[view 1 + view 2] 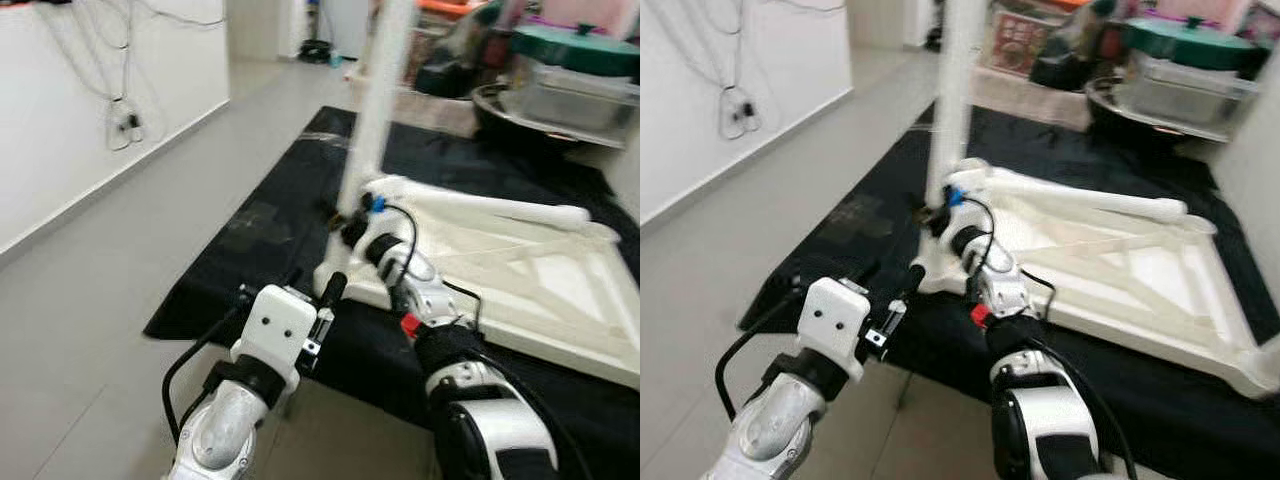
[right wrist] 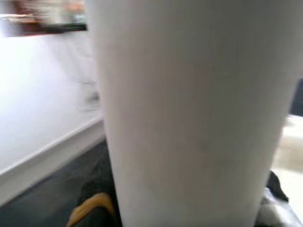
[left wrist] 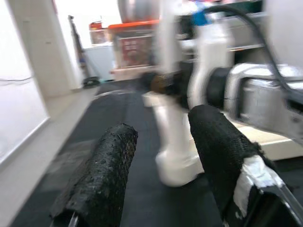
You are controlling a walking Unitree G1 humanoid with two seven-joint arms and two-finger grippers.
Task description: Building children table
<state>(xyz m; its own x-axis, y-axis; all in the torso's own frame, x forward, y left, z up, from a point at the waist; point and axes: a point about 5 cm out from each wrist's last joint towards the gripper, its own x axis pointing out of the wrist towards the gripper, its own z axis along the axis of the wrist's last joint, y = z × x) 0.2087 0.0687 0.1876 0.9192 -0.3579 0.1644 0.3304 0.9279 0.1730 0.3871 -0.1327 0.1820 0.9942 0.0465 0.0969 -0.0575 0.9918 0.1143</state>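
A grey tiled floor (image 1: 120, 260) takes the left half of the frame and lies bare up to the white wall (image 1: 90, 110) at upper left, where a bunch of cables (image 1: 125, 125) hangs. A black mat (image 1: 250, 240) runs from the centre to the right edge; its left edge cuts diagonally down to the lower left, with open floor beside it.

On the mat, right of centre, lies one upturned white children's table top (image 1: 540, 290) with diagonal ribs on its underside. One white cylindrical table leg (image 1: 385, 90) stands upright at its near left corner, rising out of the top of the frame; a second white leg (image 1: 490, 208) lies flat along the far edge of the top.

At upper right sits clutter: a green-lidded pot (image 1: 575, 45) above a clear plastic box (image 1: 570, 95). No writing is readable anywhere.

The right gripper (image 1: 358, 228) is at the base of the upright leg, its black fingers closed around it; the right wrist view shows the leg pressed close against the camera. The left gripper (image 3: 163, 170), in the lower centre, hovers near the same corner with its two black fingers (image 3: 102, 175) spread apart and holding nothing.
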